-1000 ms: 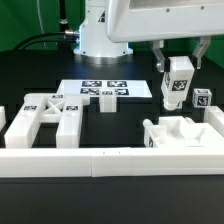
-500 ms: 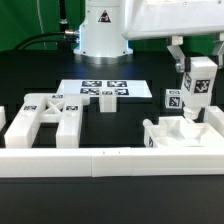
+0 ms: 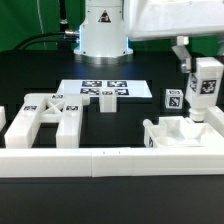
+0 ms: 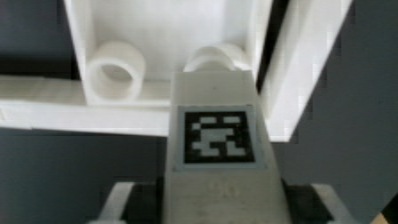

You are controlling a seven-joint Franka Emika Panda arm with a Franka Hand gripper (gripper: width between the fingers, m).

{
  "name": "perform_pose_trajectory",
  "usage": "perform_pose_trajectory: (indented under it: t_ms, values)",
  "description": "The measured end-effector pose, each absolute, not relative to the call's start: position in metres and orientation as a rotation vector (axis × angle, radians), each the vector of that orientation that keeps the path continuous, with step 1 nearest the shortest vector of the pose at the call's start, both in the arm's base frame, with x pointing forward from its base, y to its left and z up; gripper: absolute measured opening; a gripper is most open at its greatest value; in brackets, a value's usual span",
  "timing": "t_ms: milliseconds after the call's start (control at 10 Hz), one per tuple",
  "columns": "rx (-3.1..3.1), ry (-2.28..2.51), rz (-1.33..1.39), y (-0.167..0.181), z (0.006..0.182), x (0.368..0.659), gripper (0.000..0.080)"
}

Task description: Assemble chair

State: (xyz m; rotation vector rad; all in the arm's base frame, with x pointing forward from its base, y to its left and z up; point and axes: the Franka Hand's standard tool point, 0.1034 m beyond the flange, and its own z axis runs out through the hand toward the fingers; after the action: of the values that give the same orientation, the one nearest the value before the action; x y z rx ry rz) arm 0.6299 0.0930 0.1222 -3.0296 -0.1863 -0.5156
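My gripper (image 3: 199, 62) is shut on a white square chair post (image 3: 204, 92) with a black-and-white tag. It holds the post upright over the white seat slab (image 3: 172, 133) at the exterior view's right, the post's lower end still above the slab. In the wrist view the post (image 4: 217, 140) fills the middle, and the slab (image 4: 98, 70) with a round hole lies beyond it. The X-braced frame (image 3: 50, 117) lies at the exterior view's left. Another small tagged piece (image 3: 174, 101) stands behind the slab, and a short post (image 3: 106, 102) stands in front of the marker board.
The marker board (image 3: 103, 91) lies flat in the middle of the table. A long low white rail (image 3: 100, 160) runs along the front. The robot's base (image 3: 103, 35) stands behind the board.
My gripper has carried the post toward the exterior view's right.
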Motion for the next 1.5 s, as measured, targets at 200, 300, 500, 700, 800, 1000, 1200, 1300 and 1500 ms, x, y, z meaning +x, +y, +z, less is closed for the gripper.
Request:
perform_pose_trajectory:
  t_ms: [200, 300, 500, 700, 800, 1000, 1200, 1300, 1500]
  values:
    - [-3.009, -0.202, -0.650, 0.094, 0.115, 0.635, 0.0285]
    - [-3.010, -0.204, -0.642, 0.095, 0.111, 0.634, 0.0285]
    - [-3.012, -0.205, -0.634, 0.095, 0.104, 0.632, 0.0285]
    - [-3.010, -0.212, -0.641, 0.098, 0.100, 0.632, 0.0285]
    - [-3.008, -0.212, -0.648, 0.099, 0.100, 0.633, 0.0285]
    - [-3.005, -0.217, -0.653, 0.102, 0.100, 0.637, 0.0286]
    - [-3.008, -0.217, -0.641, 0.102, 0.094, 0.635, 0.0286]
    - [-3.009, -0.218, -0.634, 0.102, 0.091, 0.634, 0.0287]
    - [-3.012, -0.219, -0.623, 0.102, 0.084, 0.632, 0.0287]
